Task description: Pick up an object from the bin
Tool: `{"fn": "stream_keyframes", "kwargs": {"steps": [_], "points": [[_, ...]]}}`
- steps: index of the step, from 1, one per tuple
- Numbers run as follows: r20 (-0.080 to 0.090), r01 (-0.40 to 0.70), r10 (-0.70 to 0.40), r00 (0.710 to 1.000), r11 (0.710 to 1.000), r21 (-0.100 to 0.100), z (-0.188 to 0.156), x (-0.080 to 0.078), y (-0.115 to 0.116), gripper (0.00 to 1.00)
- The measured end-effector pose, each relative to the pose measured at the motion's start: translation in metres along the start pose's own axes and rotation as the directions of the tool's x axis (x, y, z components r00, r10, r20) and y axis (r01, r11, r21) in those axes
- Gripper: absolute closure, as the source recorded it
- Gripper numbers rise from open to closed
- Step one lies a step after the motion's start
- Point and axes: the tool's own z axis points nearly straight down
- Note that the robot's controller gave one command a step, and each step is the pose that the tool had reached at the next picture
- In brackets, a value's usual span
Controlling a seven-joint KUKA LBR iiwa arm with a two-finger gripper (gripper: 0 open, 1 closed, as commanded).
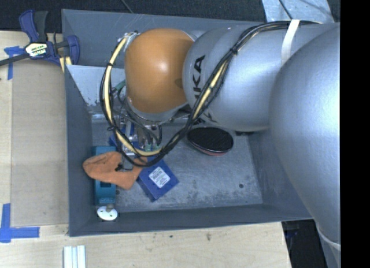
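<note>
Gripper [132, 152], low in the left part of the bin [78, 157] under the orange wrist cover [156, 70], is masked by cables, so whether it stands wide or narrow cannot be told. Just down-left of it a crumpled orange cloth [107, 167] lies over a teal block [104, 190], the cloth's long axis running left to right, with a dark blue labelled box [156, 180] just beside. Farther off sit a small white round thing [107, 213] and, rightwards, a black oval disc [210, 140].

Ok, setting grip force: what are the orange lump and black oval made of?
Orange lump: likely soft cloth, matte; it lies crumpled in folds. Black oval: probably hard plastic, with a red rim; its dotted top may be mesh or bristles.
</note>
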Motion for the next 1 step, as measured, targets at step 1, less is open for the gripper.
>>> {"fn": "stream_keyframes", "kwargs": {"steps": [1], "points": [[0.007, -0.003, 0.003, 1.000, 1.000, -0.002, -0.0050, -0.0015, -0.0011, 0.00]]}}
